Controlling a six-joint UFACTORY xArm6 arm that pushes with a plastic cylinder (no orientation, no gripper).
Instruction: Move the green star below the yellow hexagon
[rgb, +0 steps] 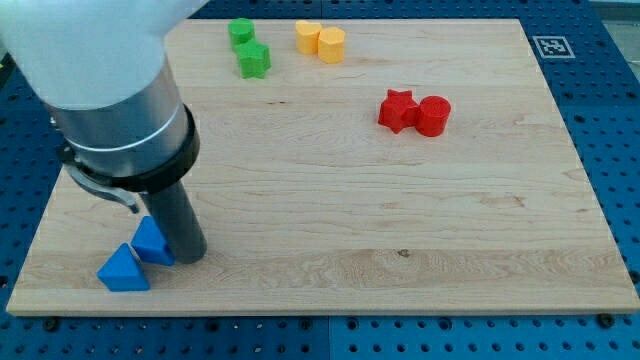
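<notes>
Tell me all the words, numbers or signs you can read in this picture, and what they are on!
No words or numbers can be read anywhere.
One sign: a small black-and-white square marker at the top right corner of the wooden board; it is a pattern, not letters.
The green star, yellow hexagon, the red and blue blocks, and my tip carry no writing.

Robotics lab, wooden board (330, 220) on blue perforated bench (600, 110), fiducial marker (549, 46)
</notes>
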